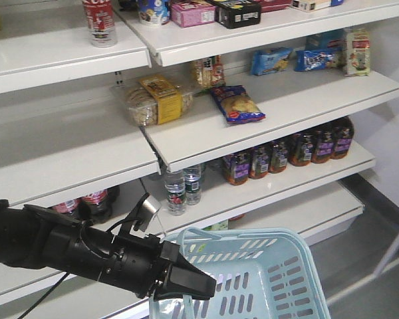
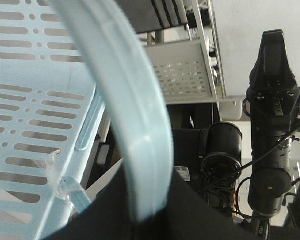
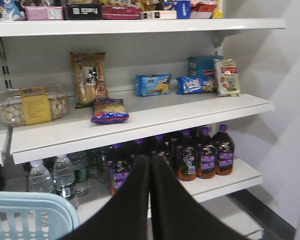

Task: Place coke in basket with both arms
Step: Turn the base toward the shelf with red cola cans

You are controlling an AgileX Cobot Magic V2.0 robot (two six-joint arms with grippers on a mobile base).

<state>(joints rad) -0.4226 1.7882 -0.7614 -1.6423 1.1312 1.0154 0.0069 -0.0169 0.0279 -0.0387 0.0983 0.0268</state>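
Observation:
The coke [image 1: 100, 21], red with white script and a grey base, stands upright on the top shelf at the far left. Neither gripper is near it. The light blue basket [image 1: 272, 282] hangs low in front of the shelves. My left gripper [image 1: 198, 286] reaches in from the left and is shut on the basket's handle [image 2: 127, 110], which runs down between its black fingers [image 2: 200, 220]. My right gripper [image 3: 150, 161] is shut with nothing in it, its tips pointing at the lower bottle shelf. A corner of the basket [image 3: 32, 210] shows at the lower left of the right wrist view.
The middle shelf holds a bread pack [image 1: 156, 100], a chip bag [image 1: 237, 105] and snack packets [image 1: 319, 56]. Below stand water bottles [image 1: 183, 186], purple-labelled dark bottles [image 1: 286, 153] and red-labelled cola bottles [image 1: 93, 199]. Boxes [image 1: 213, 12] sit right of the coke.

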